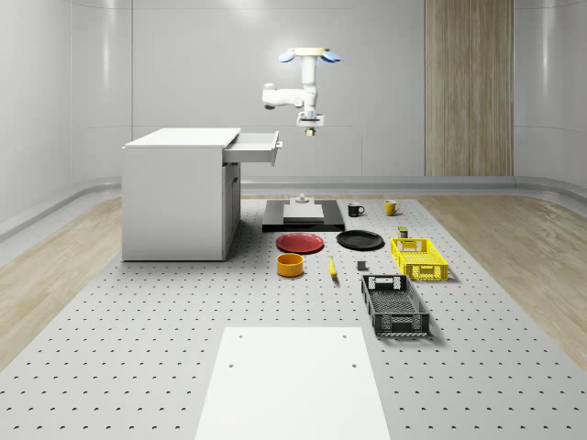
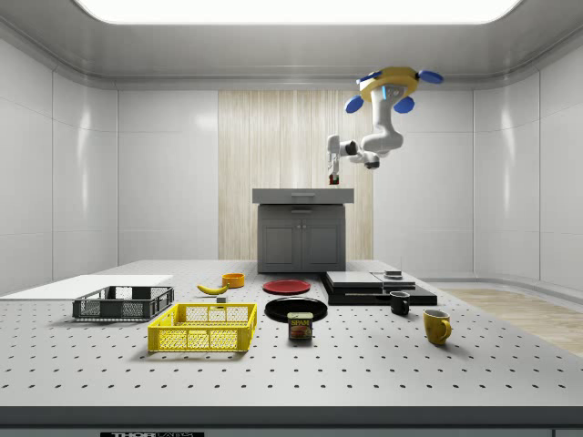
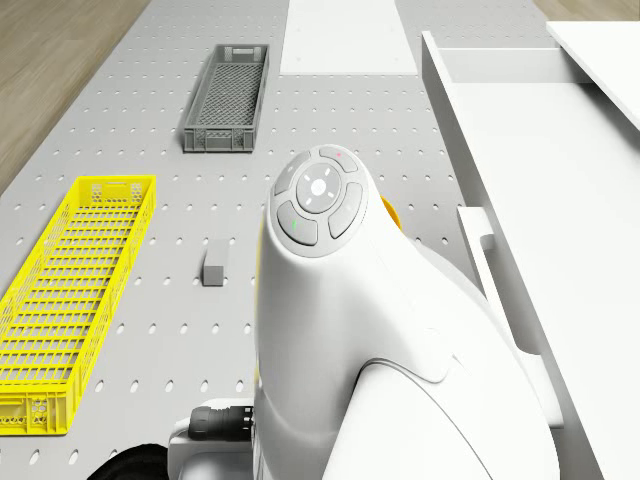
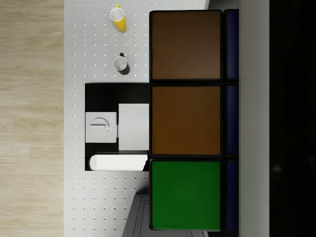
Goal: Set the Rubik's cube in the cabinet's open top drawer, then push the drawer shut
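One gripper (image 1: 312, 129) clamps the Rubik's cube (image 4: 185, 118), partly cut off, as the drone (image 1: 310, 56) hovers beside the open top drawer (image 1: 253, 147).

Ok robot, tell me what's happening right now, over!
Drone hovering just off the open top drawer. Gripper shut on Rubik's cube, held above drawer height. Cube not yet over the drawer. Nothing in the way.

The Rubik's cube (image 4: 186, 121) is seen close up, with two brown squares and one green. Beyond it, a yellow mug (image 4: 117, 19) and a dark mug (image 4: 120, 63) are set on the perforated table (image 4: 98, 197).
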Controlling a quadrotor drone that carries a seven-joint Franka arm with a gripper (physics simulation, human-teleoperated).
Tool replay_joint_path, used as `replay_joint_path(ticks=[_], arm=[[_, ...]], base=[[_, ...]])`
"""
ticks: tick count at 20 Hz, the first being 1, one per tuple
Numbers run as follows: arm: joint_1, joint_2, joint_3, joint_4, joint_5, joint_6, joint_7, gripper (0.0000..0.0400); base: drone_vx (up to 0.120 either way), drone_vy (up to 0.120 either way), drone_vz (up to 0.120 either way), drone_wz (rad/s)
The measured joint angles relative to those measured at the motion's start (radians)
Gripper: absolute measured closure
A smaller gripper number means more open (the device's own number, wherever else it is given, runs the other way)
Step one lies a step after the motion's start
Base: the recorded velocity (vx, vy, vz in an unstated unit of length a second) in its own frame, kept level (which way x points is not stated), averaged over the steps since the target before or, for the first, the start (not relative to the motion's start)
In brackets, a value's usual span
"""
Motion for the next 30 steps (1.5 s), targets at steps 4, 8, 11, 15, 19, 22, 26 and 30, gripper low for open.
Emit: replay_joint_path(ticks=[4, 8, 11, 15, 19, 22, 26, 30], arm=[[0.000, -0.002, 0.000, 0.000, 0.001, 0.002, 0.000, 0.0075], [0.000, -0.003, 0.000, 0.000, 0.001, 0.003, 0.000, 0.0075], [-0.001, -0.004, 0.000, 0.000, 0.002, 0.004, 0.000, 0.0075], [-0.001, -0.006, 0.001, 0.000, 0.002, 0.005, 0.000, 0.0075], [-0.001, -0.007, 0.001, 0.000, 0.003, 0.006, 0.001, 0.0075], [-0.001, -0.007, 0.001, 0.000, 0.003, 0.007, 0.001, 0.0075], [-0.001, -0.008, 0.001, 0.000, 0.003, 0.008, 0.001, 0.0075], [-0.001, -0.009, 0.001, 0.000, 0.004, 0.009, 0.001, 0.0075]], base=[[0.000, -0.120, 0.000, 0.000], [0.000, -0.120, 0.000, 0.000], [0.000, -0.120, 0.000, 0.000], [0.000, -0.120, 0.000, 0.000], [0.000, -0.120, 0.000, 0.000], [0.000, -0.120, 0.000, 0.000], [0.000, -0.120, 0.020, 0.000], [0.000, -0.120, 0.090, 0.000]])
